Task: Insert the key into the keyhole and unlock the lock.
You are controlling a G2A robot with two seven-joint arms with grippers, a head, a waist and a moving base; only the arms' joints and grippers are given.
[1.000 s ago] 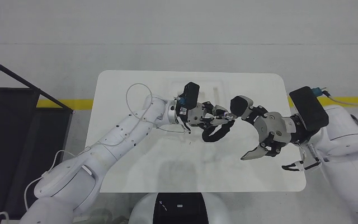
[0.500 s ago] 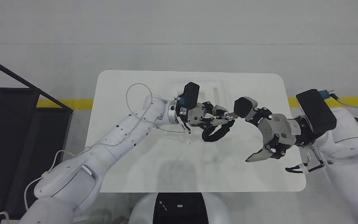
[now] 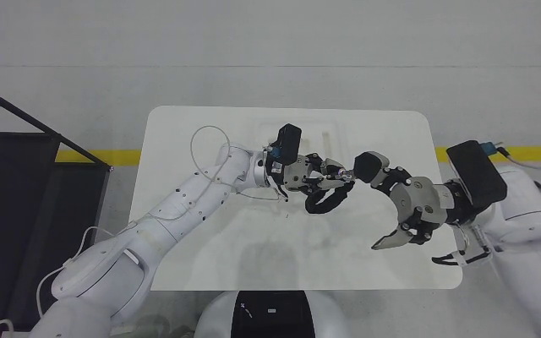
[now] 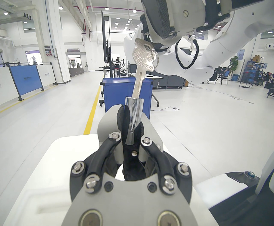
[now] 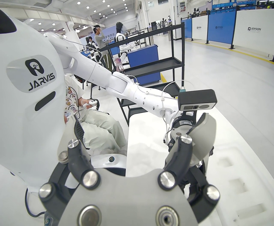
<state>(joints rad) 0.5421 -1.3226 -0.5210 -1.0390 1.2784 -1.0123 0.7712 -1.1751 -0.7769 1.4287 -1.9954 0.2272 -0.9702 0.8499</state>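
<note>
Jaws of left gripper [image 4: 131,121] clamped on lock [image 4: 133,107]; right gripper [image 3: 379,204] jaws wide apart, one pad [image 4: 160,19] beside key [image 4: 143,57] head. Key looks only part-way in keyhole [image 4: 135,98]; pushing it in next, before turning.

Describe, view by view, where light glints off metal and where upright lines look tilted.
Left wrist view: ceiling lamps glint on the chrome lock and the key in it; the hall's white pillar leans. Right wrist view: the posts of the black rack lean too. Top view: even light on the table.
</note>
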